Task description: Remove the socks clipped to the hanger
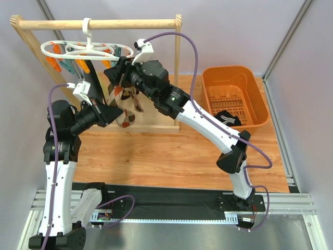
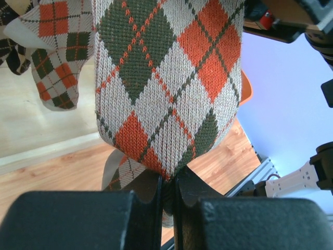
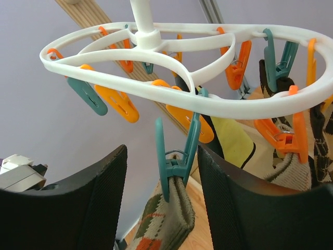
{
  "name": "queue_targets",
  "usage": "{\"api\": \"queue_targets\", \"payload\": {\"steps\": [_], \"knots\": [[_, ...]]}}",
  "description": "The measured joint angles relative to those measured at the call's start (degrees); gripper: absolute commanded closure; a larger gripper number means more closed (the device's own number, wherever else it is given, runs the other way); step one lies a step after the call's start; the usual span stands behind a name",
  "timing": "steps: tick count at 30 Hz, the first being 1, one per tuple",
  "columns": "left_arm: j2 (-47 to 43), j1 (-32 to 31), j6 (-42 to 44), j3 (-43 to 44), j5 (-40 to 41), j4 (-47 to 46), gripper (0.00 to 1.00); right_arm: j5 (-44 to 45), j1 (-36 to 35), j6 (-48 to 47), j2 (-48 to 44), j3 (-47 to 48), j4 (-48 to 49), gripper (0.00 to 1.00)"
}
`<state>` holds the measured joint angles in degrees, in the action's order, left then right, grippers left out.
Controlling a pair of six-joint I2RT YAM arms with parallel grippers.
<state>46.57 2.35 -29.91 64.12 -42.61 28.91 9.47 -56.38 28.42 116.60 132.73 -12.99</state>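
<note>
The white ring hanger (image 1: pixel 78 50) hangs from the wooden rail, with orange and teal clips below it; it also shows in the right wrist view (image 3: pixel 171 86). Argyle socks (image 1: pixel 125 107) hang clipped under it. My left gripper (image 2: pixel 167 194) is shut on the middle of an argyle sock (image 2: pixel 166 78). My right gripper (image 3: pixel 162 177) is open, its fingers (image 3: pixel 229 192) on either side of a teal clip (image 3: pixel 177 151) that pinches an argyle sock's cuff (image 3: pixel 171 213). A black sock (image 1: pixel 227 118) lies in the orange basket.
The wooden rail frame (image 1: pixel 99 24) stands on a base at the back of the wooden table. An orange basket (image 1: pixel 235 78) sits at the right. Another argyle sock (image 2: pixel 52 52) hangs to the left in the left wrist view.
</note>
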Motion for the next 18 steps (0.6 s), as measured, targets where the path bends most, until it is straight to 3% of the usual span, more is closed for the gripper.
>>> {"api": "queue_targets", "payload": {"steps": [12, 18], "knots": [[-0.11, 0.0, 0.02, 0.0, 0.0, 0.0, 1.0, 0.5, 0.0, -0.04, 0.68, 0.02, 3.34, 0.51], [-0.11, 0.0, 0.02, 0.0, 0.0, 0.0, 1.0, 1.05, 0.0, -0.17, 0.7, 0.04, 3.61, 0.73]]}}
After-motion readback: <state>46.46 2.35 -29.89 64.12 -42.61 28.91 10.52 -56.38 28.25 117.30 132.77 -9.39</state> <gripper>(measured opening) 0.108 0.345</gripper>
